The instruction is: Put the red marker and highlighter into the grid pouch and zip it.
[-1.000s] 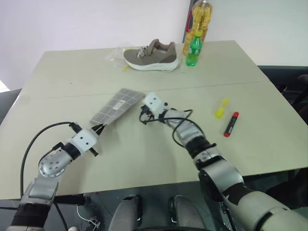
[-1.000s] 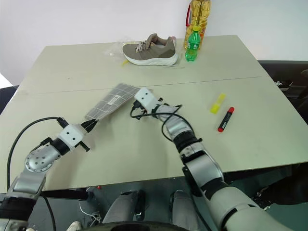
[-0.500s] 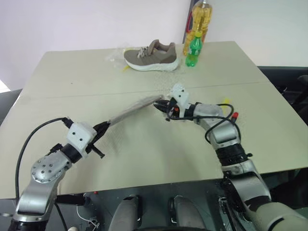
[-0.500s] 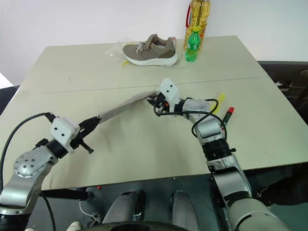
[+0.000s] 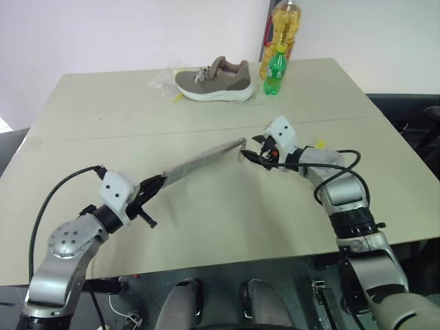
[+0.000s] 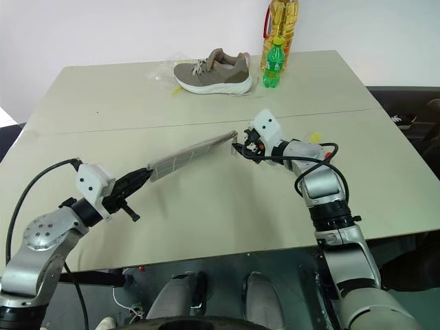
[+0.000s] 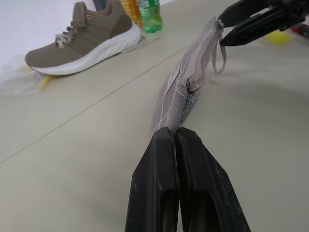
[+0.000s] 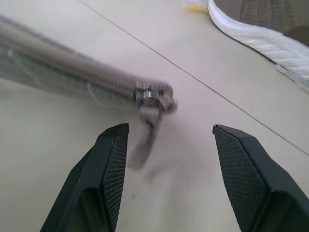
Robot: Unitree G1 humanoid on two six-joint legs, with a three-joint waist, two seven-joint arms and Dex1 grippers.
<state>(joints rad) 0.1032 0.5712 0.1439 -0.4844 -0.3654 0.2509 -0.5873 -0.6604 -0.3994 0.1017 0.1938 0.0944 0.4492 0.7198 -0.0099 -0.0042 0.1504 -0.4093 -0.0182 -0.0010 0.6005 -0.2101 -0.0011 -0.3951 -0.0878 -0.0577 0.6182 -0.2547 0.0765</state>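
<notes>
1. The grid pouch [image 5: 201,159] hangs in the air above the table [image 5: 206,220], turned edge-on, one end pinched between the fingers [image 7: 159,193] of the left gripper [image 7: 176,140], which are pressed fully together on the fabric.
2. From that grip the pouch stretches away to its far end, where the zipper pull tab [image 8: 145,137] dangles just in front of the right gripper [image 8: 169,140].
3. The right gripper's fingers [image 8: 111,159] stand apart with nothing between them; the tab hangs just ahead of one fingertip, and whether it touches cannot be told.
4. The highlighter [image 5: 319,144] shows as a small yellow patch on the table just behind the right arm, mostly hidden by it.
5. The red marker cannot be made out with certainty behind that arm.
6. Well beyond both grippers, near the far edge of the table, sits a brown shoe [image 5: 213,79] with a white sole, on a clear plastic bag [image 5: 163,79].
7. Just beside the shoe stand a green bottle [image 5: 274,70] and a tall bottle of yellow oil [image 5: 283,31].
</notes>
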